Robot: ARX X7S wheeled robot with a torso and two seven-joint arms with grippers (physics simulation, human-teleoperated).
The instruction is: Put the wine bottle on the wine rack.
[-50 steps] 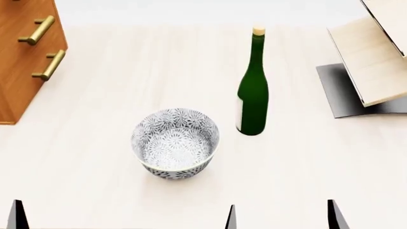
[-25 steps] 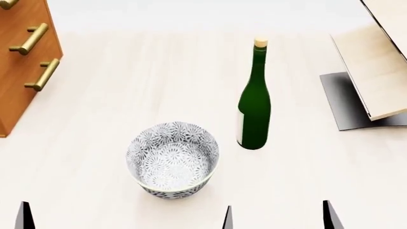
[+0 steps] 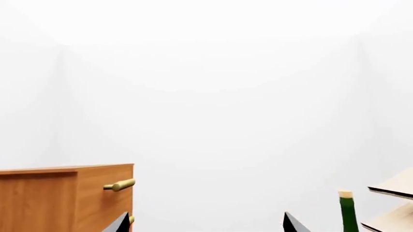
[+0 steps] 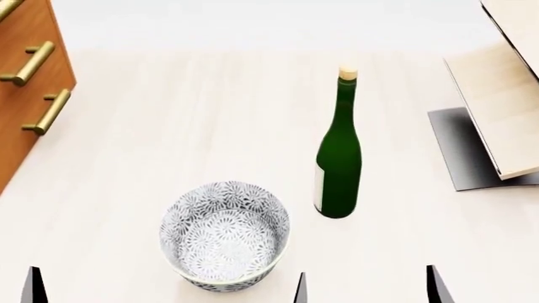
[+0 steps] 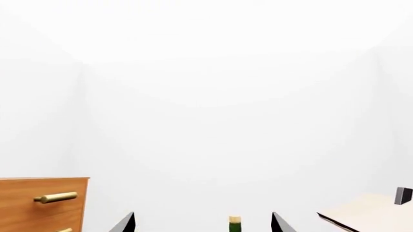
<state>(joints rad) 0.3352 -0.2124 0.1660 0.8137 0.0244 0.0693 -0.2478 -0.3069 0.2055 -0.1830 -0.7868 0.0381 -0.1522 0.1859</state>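
Note:
The wine bottle (image 4: 339, 151) stands upright on the pale table, dark green with a tan cork. The wine rack (image 4: 498, 95), tilted light boards on a grey base, is at the right edge, apart from the bottle. My right gripper (image 4: 367, 291) is open and empty at the near edge, in front of the bottle. In the right wrist view the cork (image 5: 235, 222) shows between its open fingertips (image 5: 281, 223), far off. My left gripper (image 3: 206, 227) is open and empty; only one fingertip (image 4: 34, 287) shows in the head view. The bottle (image 3: 348, 212) is off to its side.
A patterned white-and-grey bowl (image 4: 225, 233) sits near the front, left of the bottle. An orange-brown drawer cabinet with brass handles (image 4: 25, 82) stands at the far left. It also shows in the left wrist view (image 3: 65, 198) and the right wrist view (image 5: 38, 203).
The head view has shifted: bottle, bowl and rack now sit lower in it and the cabinet further left. Nothing on the table has moved. Both grippers stay open.

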